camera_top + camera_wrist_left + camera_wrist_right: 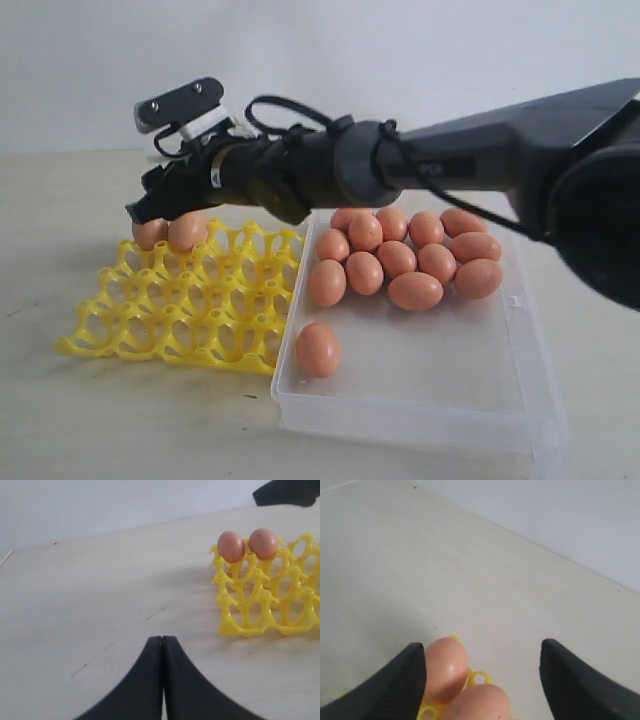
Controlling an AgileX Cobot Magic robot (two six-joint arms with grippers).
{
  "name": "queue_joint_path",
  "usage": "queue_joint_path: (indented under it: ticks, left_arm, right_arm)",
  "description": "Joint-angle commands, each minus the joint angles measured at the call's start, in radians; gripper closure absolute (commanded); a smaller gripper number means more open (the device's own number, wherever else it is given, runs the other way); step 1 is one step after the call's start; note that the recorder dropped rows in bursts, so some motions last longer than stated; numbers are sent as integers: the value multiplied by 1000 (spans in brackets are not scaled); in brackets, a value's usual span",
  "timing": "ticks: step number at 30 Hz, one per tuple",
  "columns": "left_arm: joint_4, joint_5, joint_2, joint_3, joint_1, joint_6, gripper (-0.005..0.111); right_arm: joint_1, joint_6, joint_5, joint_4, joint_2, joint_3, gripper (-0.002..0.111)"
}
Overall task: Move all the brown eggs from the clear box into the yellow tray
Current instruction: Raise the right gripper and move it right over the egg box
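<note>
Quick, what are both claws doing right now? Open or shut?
Left gripper: shut, holding nothing.
Right gripper: open, holding nothing, over two eggs in the tray.

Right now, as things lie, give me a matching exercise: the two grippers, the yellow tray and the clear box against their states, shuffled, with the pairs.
1. left gripper
2. right gripper
3. yellow tray
4. clear box

A. holds two brown eggs
B. jaws open
C. jaws shut
D. holds many brown eggs

Pairs: 1-C, 2-B, 3-A, 4-D.
</note>
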Motion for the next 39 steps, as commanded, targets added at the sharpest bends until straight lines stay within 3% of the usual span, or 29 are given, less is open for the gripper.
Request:
queue_joint_path:
  ticks: [1,5,9,17,20,26,31,33,35,39]
  left_arm:
    - [-1,-6,-6,-4,-5,-5,107]
    - [-1,-6,-6,-4,-5,-5,107]
    - [-1,-6,-6,-4,-5,-5,107]
    - [-1,-6,-6,-4,-5,-5,107]
    - [-1,-6,-6,-4,-5,-5,107]
    - [-1,-6,-6,-4,-5,-5,107]
    - [-1,-6,-6,-4,-5,-5,107]
    - [-1,-6,-6,-4,-5,-5,107]
    - [-1,-6,-6,-4,-5,-5,107]
    - [-1,-6,-6,-4,-5,-5,107]
  right_arm:
    - [9,58,288,40,-130,-5,57]
    - [22,5,548,65,-255,52,104]
    - [22,-155,618,106,-385,197,108]
    - [-76,-153,627,206,-537,416,108]
    - [-147,-171,688,204,-517,413,100]
    - [-230,-329,921,214,-452,413,67]
    - [-243,-372,910,207,-404,413,64]
    - [-243,-420,883,191,-404,413,56]
    - [-243,-425,860,119,-404,413,48]
    - [-241,-442,782,-6,-393,413,47]
